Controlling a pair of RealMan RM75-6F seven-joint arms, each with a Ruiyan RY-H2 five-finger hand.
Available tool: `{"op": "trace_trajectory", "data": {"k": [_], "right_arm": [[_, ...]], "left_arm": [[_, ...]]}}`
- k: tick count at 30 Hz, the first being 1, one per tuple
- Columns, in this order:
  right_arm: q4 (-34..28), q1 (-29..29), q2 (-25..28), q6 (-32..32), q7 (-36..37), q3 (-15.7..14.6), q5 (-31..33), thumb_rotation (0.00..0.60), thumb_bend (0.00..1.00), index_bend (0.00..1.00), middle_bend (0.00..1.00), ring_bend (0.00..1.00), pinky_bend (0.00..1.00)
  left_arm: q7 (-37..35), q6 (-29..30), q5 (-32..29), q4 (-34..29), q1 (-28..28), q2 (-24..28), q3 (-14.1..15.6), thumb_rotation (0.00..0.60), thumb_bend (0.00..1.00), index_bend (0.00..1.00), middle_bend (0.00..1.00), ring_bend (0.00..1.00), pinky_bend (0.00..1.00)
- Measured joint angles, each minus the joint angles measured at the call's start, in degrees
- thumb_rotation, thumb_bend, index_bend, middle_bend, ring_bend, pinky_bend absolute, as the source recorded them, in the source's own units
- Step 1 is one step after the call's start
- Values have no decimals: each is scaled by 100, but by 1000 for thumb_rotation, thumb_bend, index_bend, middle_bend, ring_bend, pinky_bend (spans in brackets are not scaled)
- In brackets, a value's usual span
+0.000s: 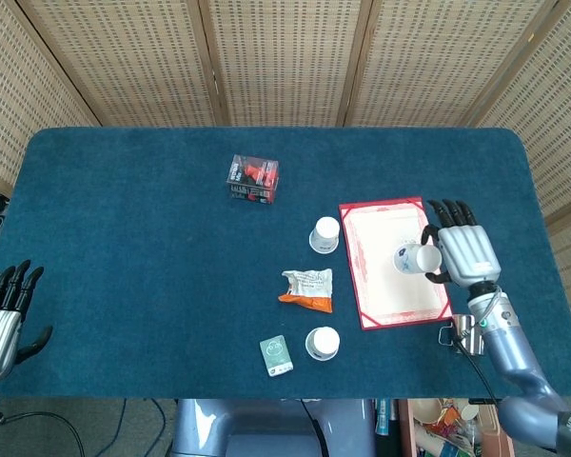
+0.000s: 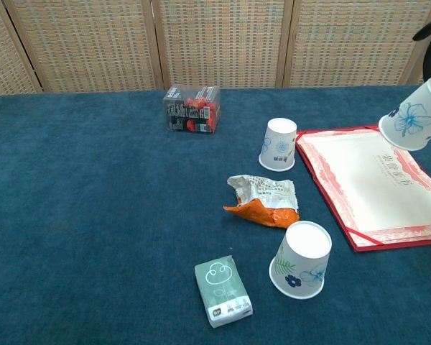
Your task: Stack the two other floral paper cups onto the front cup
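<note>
My right hand (image 1: 464, 253) holds one floral paper cup (image 2: 414, 116) tilted in the air above the right side of the red-bordered certificate (image 1: 392, 261); the same cup (image 1: 414, 258) shows beside the hand in the head view. The front cup (image 2: 302, 259) stands upside down near the table's front edge, also seen as the front cup (image 1: 323, 343). Upside down, the third floral cup (image 2: 279, 144) sits just left of the certificate. My left hand (image 1: 2, 315) hangs at the far left off the table, fingers spread, holding nothing.
A crumpled orange and white wrapper (image 2: 264, 200) lies between the two standing cups. A green tissue pack (image 2: 223, 291) lies left of the front cup. A box with red contents (image 2: 192, 110) stands further back on the blue table cloth (image 2: 93, 201).
</note>
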Motion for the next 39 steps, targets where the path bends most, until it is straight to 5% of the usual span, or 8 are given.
{"op": "trace_trajectory", "data": {"k": [13,27,39], "right_arm": [[-1164,-688,431,825,268,-671,-2421,600,72,510,150,0,0],[-1041,-702,339,633,962,-975,-3449,600,71,510,150,0,0],[-1113,-662,80,378,680,-949,-3354,600,72,510,150,0,0]], "left_arm": [[45,72,118,-27,22,-5,38,600,308,0,0,0,0],[92,50,121,-55,8,-13,35,600,308,0,0,0,0],[106,56,141,-68,10,-11,40,600,308,0,0,0,0]]}}
